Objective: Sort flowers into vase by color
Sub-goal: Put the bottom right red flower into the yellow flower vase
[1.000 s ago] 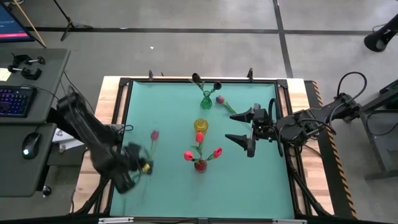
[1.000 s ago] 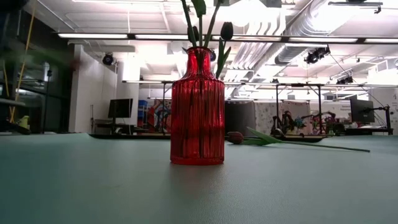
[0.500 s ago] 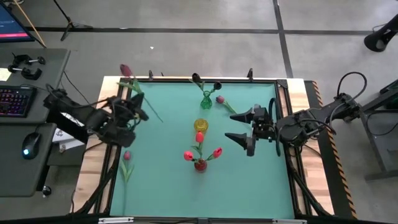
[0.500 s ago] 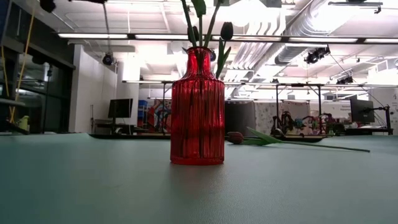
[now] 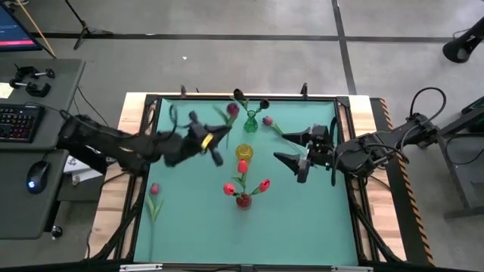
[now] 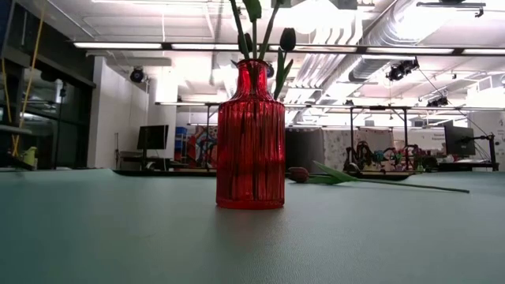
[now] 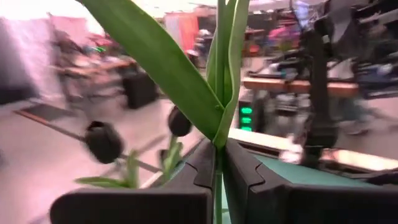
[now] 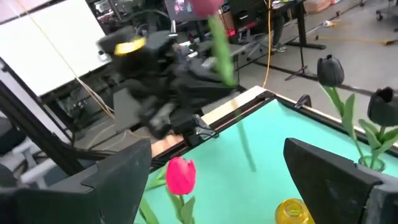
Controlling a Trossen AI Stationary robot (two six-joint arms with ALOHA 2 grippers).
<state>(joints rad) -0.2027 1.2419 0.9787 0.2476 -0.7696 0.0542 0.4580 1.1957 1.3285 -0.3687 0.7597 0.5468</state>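
Note:
In the high view my left gripper (image 5: 214, 142) hangs over the table's far middle, left of the green vase (image 5: 250, 121) and the yellow vase (image 5: 243, 152). It is shut on a tulip with a dark pink head (image 5: 232, 109). The green vase holds two dark maroon tulips (image 5: 238, 94). The red vase (image 5: 243, 200) holds three red tulips (image 5: 242, 166). One pink tulip (image 5: 267, 120) lies on the mat beside the green vase, and another (image 5: 154, 189) lies at the table's left edge. My right gripper (image 5: 296, 149) is open, right of the yellow vase. My left gripper pinches the tulip's green stem (image 7: 217, 163) between its two fingers (image 7: 241, 171), just below where the leaves (image 7: 186, 81) branch off. The tulip is lifted clear of the table. Its head points toward the green vase, and its lower stem hangs below the fingers.
A raised black frame (image 5: 151, 136) runs round the green mat. In the low view the red vase (image 6: 251, 134) stands in front, with a tulip (image 6: 316, 175) lying on the mat behind it. A desk with a keyboard (image 5: 17, 117) stands left of the table.
My left arm has swung from the table's near left corner toward the far left edge, then right toward the far middle. It has carried the tulip up off the table. The pink tulip at the left edge shows where the arm stood before.

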